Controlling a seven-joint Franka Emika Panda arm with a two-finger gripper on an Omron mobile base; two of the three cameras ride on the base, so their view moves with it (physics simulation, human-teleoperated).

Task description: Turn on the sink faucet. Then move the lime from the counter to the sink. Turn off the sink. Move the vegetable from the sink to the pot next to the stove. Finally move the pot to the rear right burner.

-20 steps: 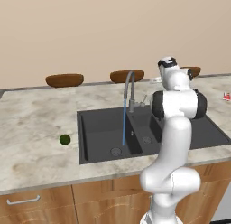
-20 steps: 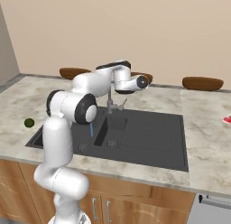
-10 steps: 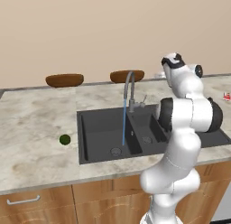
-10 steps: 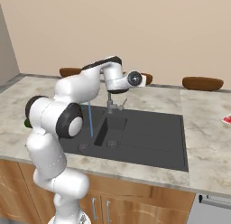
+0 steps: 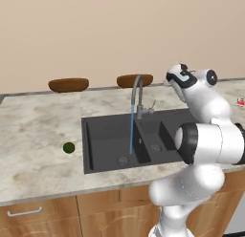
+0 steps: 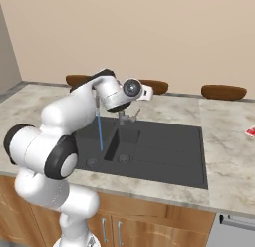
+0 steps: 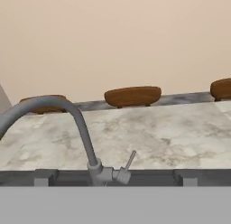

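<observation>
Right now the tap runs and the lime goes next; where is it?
In the left base view the lime lies on the counter, left of the sink.

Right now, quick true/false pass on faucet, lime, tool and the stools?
1. Water runs from the sink faucet into the sink. True.
2. The lime lies in the sink. False: it sits on the counter, left of the sink.
3. The tool is shut on the faucet lever. False: it is open and holds nothing.
4. Brown stools stand behind the counter. True.
5. The stream falls into the right basin. False: it falls into the left basin.
</observation>
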